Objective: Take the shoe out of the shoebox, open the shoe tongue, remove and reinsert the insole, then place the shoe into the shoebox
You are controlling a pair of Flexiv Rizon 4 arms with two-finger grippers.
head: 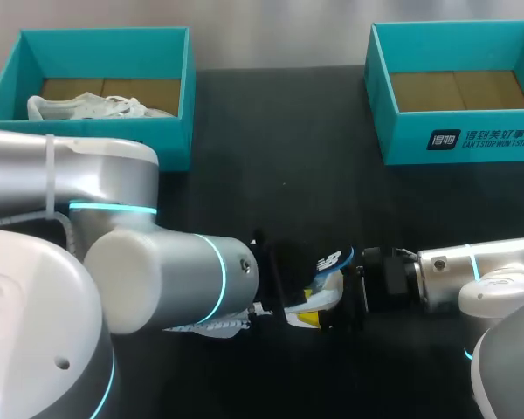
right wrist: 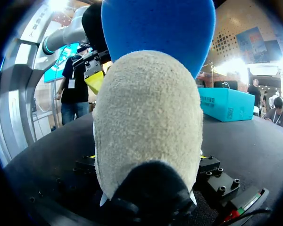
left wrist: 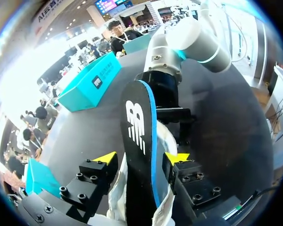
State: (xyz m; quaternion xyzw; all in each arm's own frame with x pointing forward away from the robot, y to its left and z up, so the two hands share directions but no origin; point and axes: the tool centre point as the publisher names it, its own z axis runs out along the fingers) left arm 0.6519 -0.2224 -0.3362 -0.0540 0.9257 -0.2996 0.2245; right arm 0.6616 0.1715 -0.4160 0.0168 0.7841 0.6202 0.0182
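The right claw (right wrist: 147,157) is clamping the shoe (right wrist: 146,117) at its heel, its fingers standing wide apart on either side. The insole (left wrist: 137,127) is standing within the left claw (left wrist: 141,157); I cannot tell whether that claw is gripping it. The shoe is sitting at 6 o'clock on the dark bench (head: 271,175), its long axis running 9 to 3, heel toward 3. The rounded heel is showing fuzzy beige suede, the insole a black top over blue foam.
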